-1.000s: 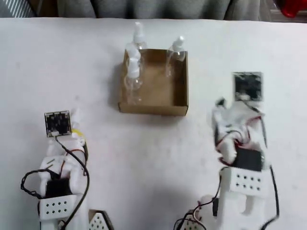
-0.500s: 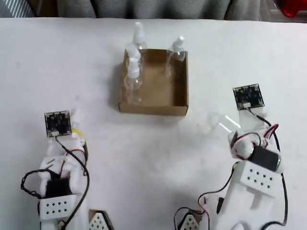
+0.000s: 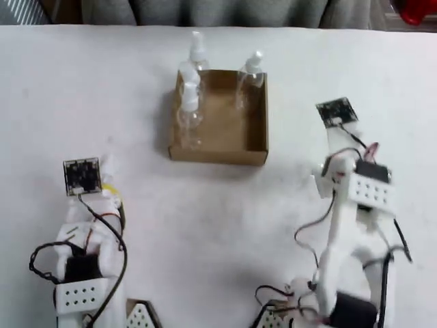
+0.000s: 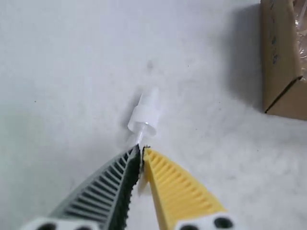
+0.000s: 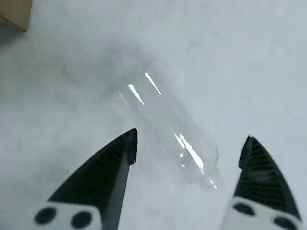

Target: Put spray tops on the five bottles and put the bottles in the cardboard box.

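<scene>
The cardboard box (image 3: pixel 218 156) stands at the table's far middle, with several clear bottles (image 3: pixel 188 113) upright in it, spray tops on. A white spray top (image 4: pixel 144 115) lies just past my left gripper (image 4: pixel 140 152), which is shut, and the top's thin stem runs into the fingertips. In the high view this spray top (image 3: pixel 108 164) sits beside the left arm's wrist. A clear, capless bottle (image 5: pixel 168 127) lies on its side on the table. My right gripper (image 5: pixel 189 140) is open over it, one finger on each side and neither touching.
A corner of the box (image 4: pixel 283 57) shows to the side of the left gripper, and another corner (image 5: pixel 14 12) is far off from the right one. Bare white table (image 3: pixel 205 225) lies between the arms and in front of the box.
The right arm pulled back toward the near edge, then rose and swung forward again over the lying bottle. The left arm and the spray top have not moved.
</scene>
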Robot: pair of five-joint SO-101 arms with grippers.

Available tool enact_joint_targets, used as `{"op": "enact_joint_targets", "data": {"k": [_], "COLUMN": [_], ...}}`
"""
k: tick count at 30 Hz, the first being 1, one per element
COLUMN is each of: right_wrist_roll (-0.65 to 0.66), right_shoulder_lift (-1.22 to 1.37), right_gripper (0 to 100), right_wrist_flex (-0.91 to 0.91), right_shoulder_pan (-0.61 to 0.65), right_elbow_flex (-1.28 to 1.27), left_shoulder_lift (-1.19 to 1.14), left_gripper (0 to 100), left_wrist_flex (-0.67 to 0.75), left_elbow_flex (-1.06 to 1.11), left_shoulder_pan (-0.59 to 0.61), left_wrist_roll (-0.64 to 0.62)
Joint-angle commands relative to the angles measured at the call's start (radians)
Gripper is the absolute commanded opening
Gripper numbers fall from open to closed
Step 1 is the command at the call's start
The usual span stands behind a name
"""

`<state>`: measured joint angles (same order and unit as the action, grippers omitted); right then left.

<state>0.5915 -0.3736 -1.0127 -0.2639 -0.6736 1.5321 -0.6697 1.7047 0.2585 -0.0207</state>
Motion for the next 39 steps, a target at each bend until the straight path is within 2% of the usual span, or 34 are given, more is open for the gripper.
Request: {"op": "enact_joint_targets", "data": {"k": [1,5,14,22,24,27,31,34,39], "right_wrist_roll": [0.011,0.028,0.207,0.439,0.545,0.798,1.045,1.148,1.178], "right_shoulder_lift": [0.137,0.308,0.466,0.450,0.429,0.375,0.262,0.163,0.039], "right_gripper": [31.2,31.2,30.1,1.1,3.1,4.4,4.6,7.0,26.5], "right_wrist_flex": [0.018,0.016,0.018,0.019,0.012,-0.025,-0.067,-0.067,-0.065], "right_shoulder_pan": [0.045,0.051,0.045,0.051,0.048,0.044,0.068,0.091,0.093], "right_elbow_flex": [0.129,0.230,0.293,0.298,0.292,0.267,0.138,0.028,-0.087], "left_shoulder_lift": [0.012,0.012,0.012,0.012,0.012,0.012,0.012,0.012,0.012], "left_gripper": [2,2,2,2,2,2,2,2,2], "left_wrist_flex": [0.026,0.026,0.026,0.026,0.026,0.026,0.026,0.026,0.026], "left_elbow_flex": [-0.005,-0.005,-0.005,-0.005,-0.005,-0.005,-0.005,-0.005,-0.005], "left_shoulder_pan": [0.010,0.012,0.008,0.008,0.008,0.008,0.008,0.008,0.008], "left_wrist_roll": [0.009,0.009,0.011,0.011,0.011,0.011,0.011,0.011,0.011]}}
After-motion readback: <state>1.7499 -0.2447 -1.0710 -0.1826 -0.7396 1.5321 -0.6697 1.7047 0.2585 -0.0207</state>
